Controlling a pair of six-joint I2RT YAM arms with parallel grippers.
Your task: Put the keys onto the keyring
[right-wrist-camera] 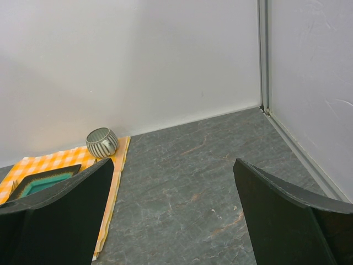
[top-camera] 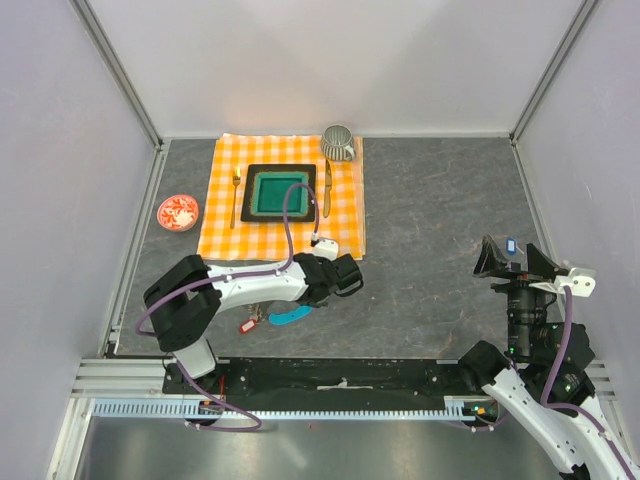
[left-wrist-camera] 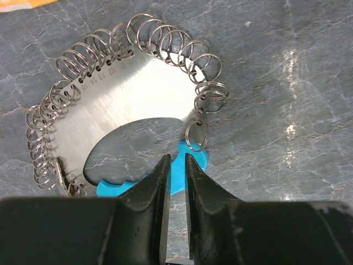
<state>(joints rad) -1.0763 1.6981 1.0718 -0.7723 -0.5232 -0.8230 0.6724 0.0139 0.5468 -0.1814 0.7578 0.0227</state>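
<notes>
Left arm (top-camera: 250, 285) low over blue-handled keyring (top-camera: 288, 317); red-tagged key (top-camera: 247, 326) beside

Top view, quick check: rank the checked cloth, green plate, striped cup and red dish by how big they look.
1. checked cloth
2. green plate
3. red dish and striped cup: nearly alike in this view, so I won't rank them.
</notes>
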